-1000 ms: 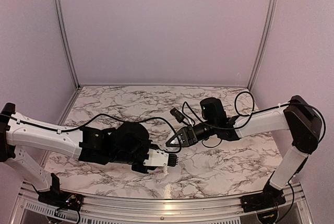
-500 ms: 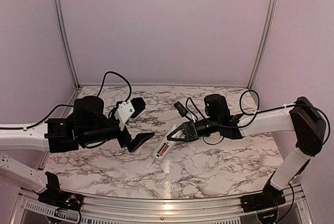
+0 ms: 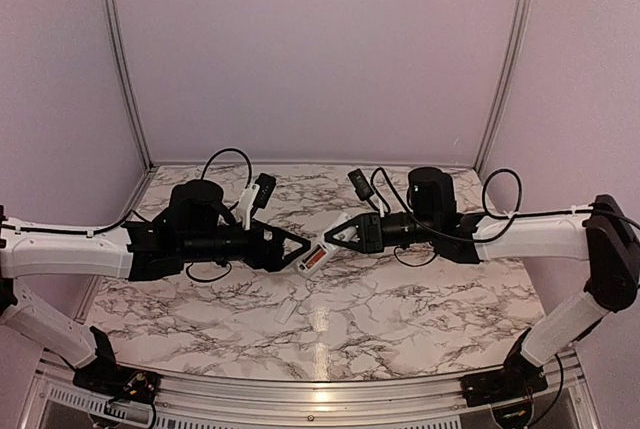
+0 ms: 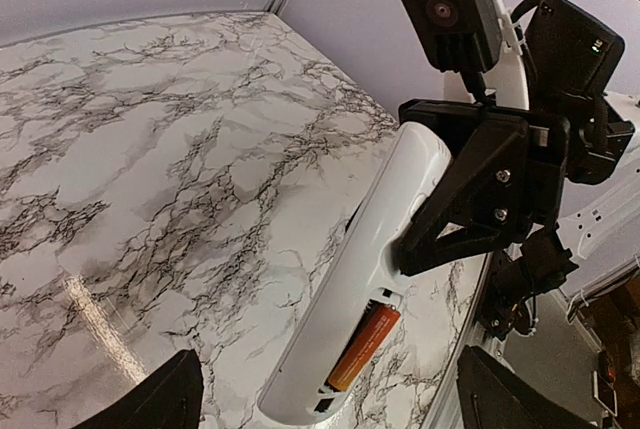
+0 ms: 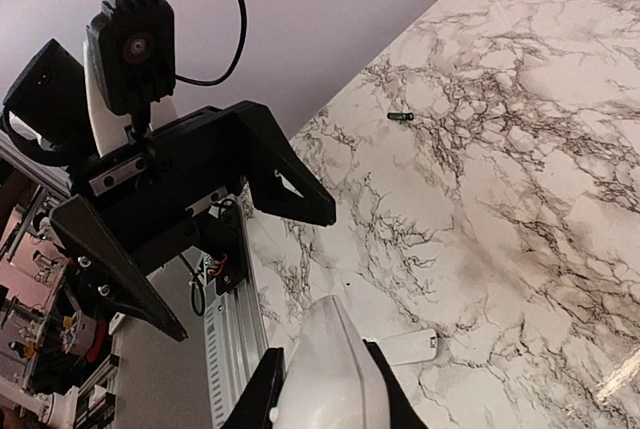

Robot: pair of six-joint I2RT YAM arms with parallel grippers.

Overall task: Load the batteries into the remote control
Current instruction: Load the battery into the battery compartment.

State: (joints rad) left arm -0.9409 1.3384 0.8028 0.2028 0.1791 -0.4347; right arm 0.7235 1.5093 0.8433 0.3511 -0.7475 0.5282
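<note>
The white remote control (image 4: 375,249) hangs in the air above the table, back side up, compartment open. One orange-red battery (image 4: 364,347) lies in the compartment and shows as an orange patch on the remote control (image 3: 313,259) from above. My right gripper (image 3: 338,237) is shut on the remote's far end, its black fingers (image 4: 470,199) clamped on both sides. In the right wrist view the remote control (image 5: 330,369) fills the space between those jaws. My left gripper (image 3: 297,252) faces the remote's free end, wide open and holding nothing.
A small flat white cover plate (image 3: 288,307) lies on the marble table (image 3: 420,309) below the remote, also visible as the cover plate (image 5: 405,347). A tiny dark cylinder (image 5: 401,116) lies farther out. The aluminium front rail (image 5: 225,349) borders the table.
My left gripper opened, swung up and now faces the remote's free end. My right gripper lifted the remote up.
</note>
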